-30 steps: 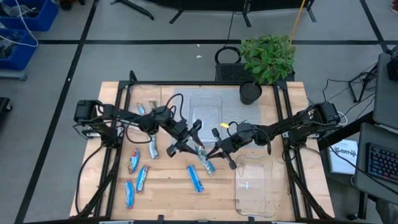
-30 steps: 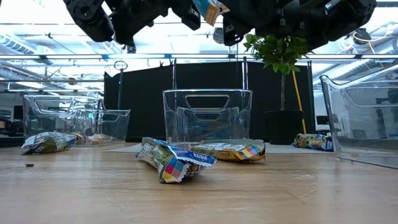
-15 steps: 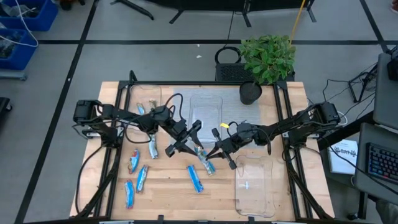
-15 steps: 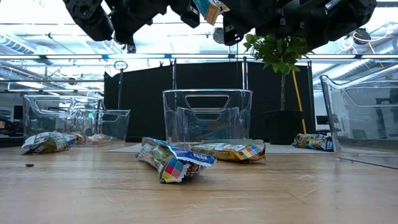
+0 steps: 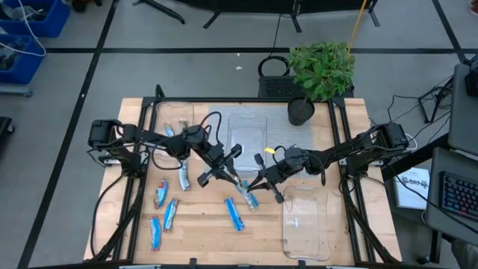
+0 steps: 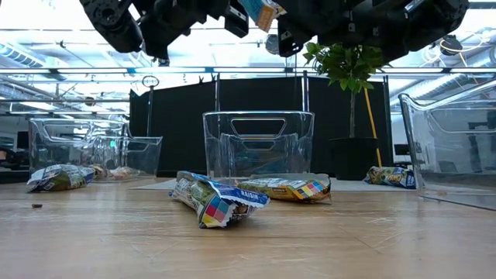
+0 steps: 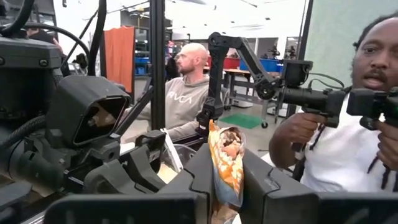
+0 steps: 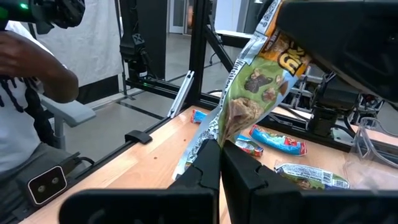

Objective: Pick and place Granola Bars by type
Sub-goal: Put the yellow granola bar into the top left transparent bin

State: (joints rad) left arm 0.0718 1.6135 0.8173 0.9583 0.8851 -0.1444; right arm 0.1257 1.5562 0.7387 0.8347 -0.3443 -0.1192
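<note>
A tan-gold granola bar (image 8: 255, 93) hangs in the air above the middle of the table, held by both grippers at once. In the high view it shows as a small strip (image 5: 240, 180) between my left gripper (image 5: 232, 172) and my right gripper (image 5: 258, 181). The left gripper is closing on one end of it; the right is shut on its long edge. The low view shows the bar (image 6: 262, 11) high above the tabletop. Several blue bars (image 5: 235, 214) and a silver one (image 5: 183, 178) lie flat on the wood. My left gripper (image 7: 227, 190) pinches the tan-gold bar between its two fingers at one end (image 7: 227, 177); the rest of the bar stands out beyond the fingers, lifted clear. My right gripper (image 8: 221, 155) pinches the bar by its long edge near the middle; the bar slants away from it toward the left gripper (image 8: 336, 37), clear of the table.
Clear trays stand at the far middle (image 5: 248, 131), the far left (image 5: 172, 119) and the near right (image 5: 305, 220). Blue bars lie just below the grippers (image 5: 247, 198) and at the near left (image 5: 170, 214). A potted plant (image 5: 321, 71) stands behind the far edge. People show beyond the table.
</note>
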